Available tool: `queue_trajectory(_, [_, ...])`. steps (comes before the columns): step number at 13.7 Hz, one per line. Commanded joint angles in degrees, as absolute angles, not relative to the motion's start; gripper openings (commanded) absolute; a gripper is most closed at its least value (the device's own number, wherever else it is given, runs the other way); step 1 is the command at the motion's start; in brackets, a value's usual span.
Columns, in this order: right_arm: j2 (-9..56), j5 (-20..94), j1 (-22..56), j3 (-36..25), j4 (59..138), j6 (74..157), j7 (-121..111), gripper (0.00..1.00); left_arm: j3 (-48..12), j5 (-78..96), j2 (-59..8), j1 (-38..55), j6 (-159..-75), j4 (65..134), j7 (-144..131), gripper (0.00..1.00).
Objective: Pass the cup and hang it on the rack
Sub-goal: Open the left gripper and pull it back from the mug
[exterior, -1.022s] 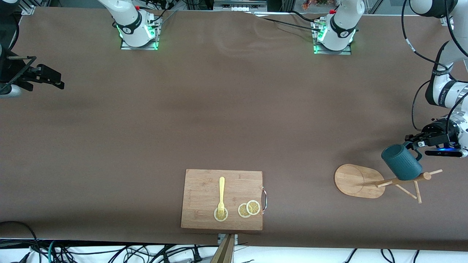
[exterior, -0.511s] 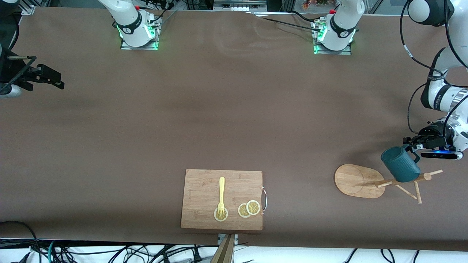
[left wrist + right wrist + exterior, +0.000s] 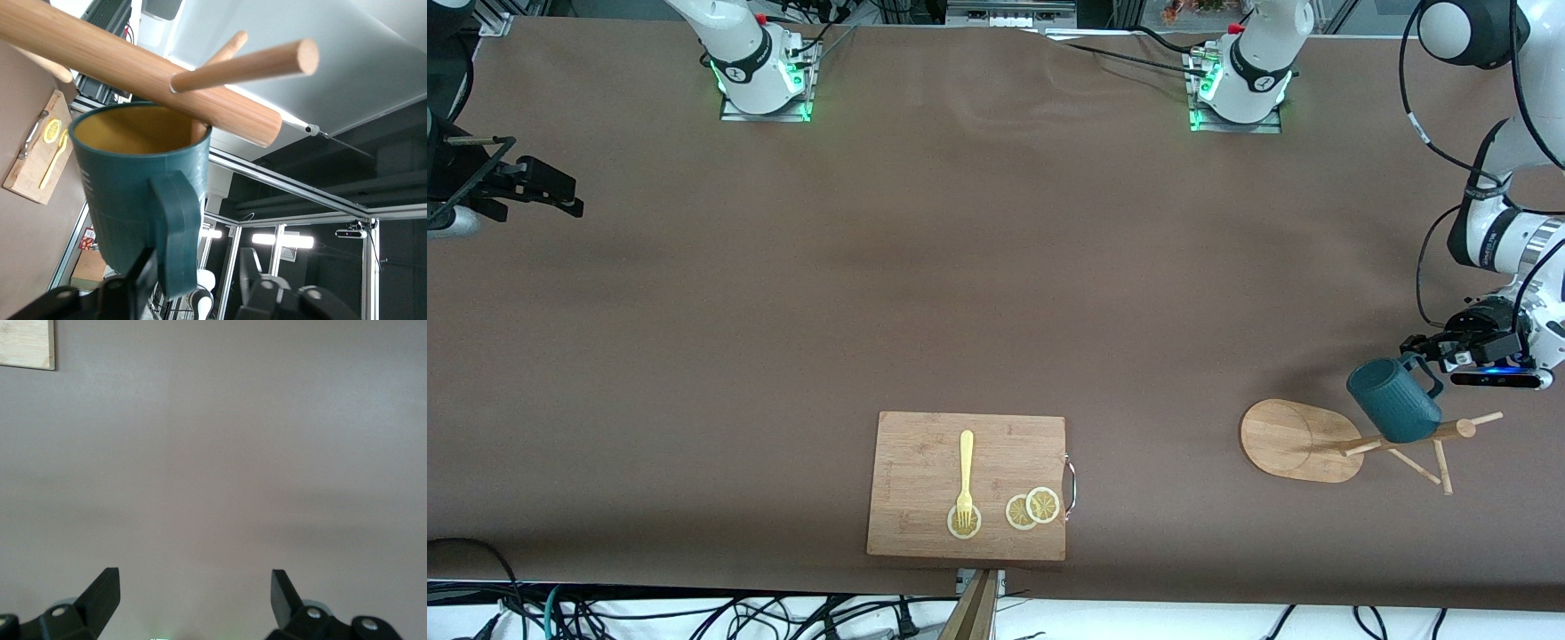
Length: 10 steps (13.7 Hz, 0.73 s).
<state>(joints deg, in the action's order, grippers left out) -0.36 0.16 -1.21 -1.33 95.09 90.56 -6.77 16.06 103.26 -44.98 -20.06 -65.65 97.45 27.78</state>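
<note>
Brown cloth covered the table (image 3: 996,293) w/ both arms in frame. Largest item, a cutting board (image 3: 925,462), lay at the edge nearest the front camera, carrying a yellow fork (image 3: 965,476) and lemon slices (image 3: 1032,508). Toward the left arm's end stood the rack (image 3: 1303,440), its pegs tilted. Left gripper (image 3: 1427,348), over the table beside the rack, was letting go of the handle of the cup (image 3: 1392,402), held at the pegs, one peg reaching into its mouth. Right gripper (image 3: 193,590) waited, fingers wide apart, over bare cloth at the right arm's end.
</note>
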Motion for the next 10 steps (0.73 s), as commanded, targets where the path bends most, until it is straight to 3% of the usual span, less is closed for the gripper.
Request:
queue_trajectory(1, [0.0, 1.0, -1.9, -0.7, 93.8, 89.4, -6.2, 1.0, 17.6, 100.7, -45.4, -20.0, -62.6, 96.1, 32.0, 1.0])
queue_trajectory(10, [0.0, 1.0, -1.9, -0.7, 93.8, 89.4, -6.3, 1.0, 18.8, 63.8, -32.8, -19.3, -63.0, 96.2, 39.0, 1.0])
